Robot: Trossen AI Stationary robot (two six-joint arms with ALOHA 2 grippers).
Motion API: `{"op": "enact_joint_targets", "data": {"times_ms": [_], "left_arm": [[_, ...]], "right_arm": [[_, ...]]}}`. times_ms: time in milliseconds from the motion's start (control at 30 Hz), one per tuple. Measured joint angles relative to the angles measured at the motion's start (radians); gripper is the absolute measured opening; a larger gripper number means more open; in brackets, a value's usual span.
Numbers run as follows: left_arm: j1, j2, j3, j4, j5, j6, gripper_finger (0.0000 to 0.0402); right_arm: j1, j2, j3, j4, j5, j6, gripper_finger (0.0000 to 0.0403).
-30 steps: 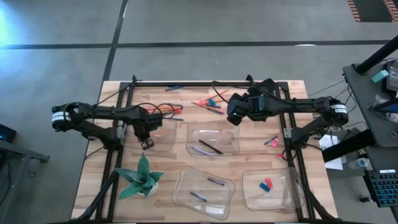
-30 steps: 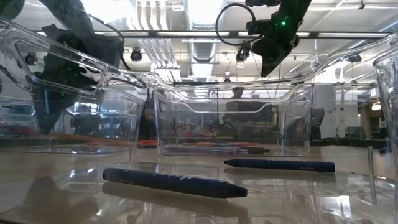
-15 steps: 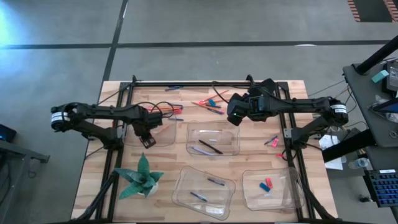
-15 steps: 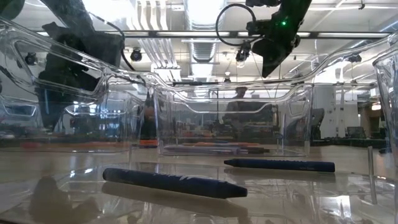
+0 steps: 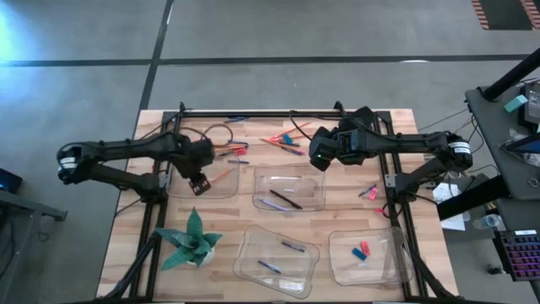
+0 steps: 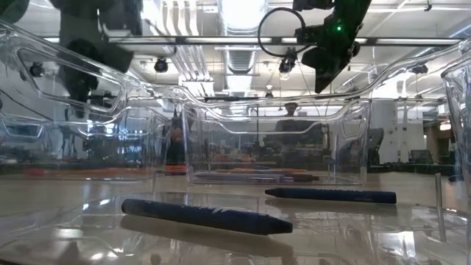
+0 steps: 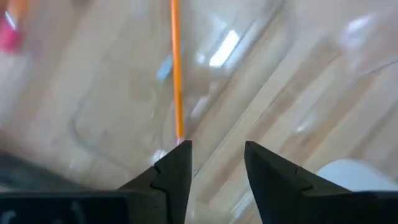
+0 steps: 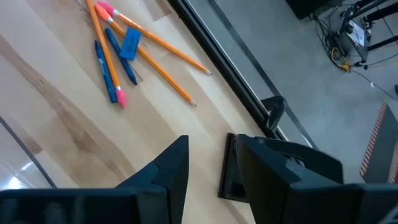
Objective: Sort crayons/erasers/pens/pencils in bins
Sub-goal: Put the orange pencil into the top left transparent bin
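Your left end effector point(image 7: 214, 163) hangs over the far-left bin point(image 5: 205, 182) with its jaws apart and nothing between them, and an orange pencil point(image 7: 176, 68) lies inside that bin just ahead of the tips. The right end effector point(image 8: 208, 165) also stands parted and empty, hovering over the counter point(image 8: 74, 118) beside the loose pile of pencils point(image 8: 149, 43) behind the middle bin point(image 5: 289, 189). Expect those pencils to be light, stiff and thin, likely to roll or pivot, so pinch one near its middle, across the shaft.
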Motion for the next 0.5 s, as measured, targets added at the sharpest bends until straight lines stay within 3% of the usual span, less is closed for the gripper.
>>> {"op": "enact_joint_targets", "data": {"times_ms": [233, 500], "left_arm": [[0.025, -0.027, 0.128, 0.109, -0.359, 0.098, 0.0134], [0.241, 0.139, 0.165, 0.282, -0.344, 0.358, 0.0134]], "right_arm": [[-0.007, 0.000, 0.000, 0.010, 0.000, -0.058, 0.0128], [-0.054, 0.001, -0.005, 0.036, 0.001, -0.118, 0.0128]]}}
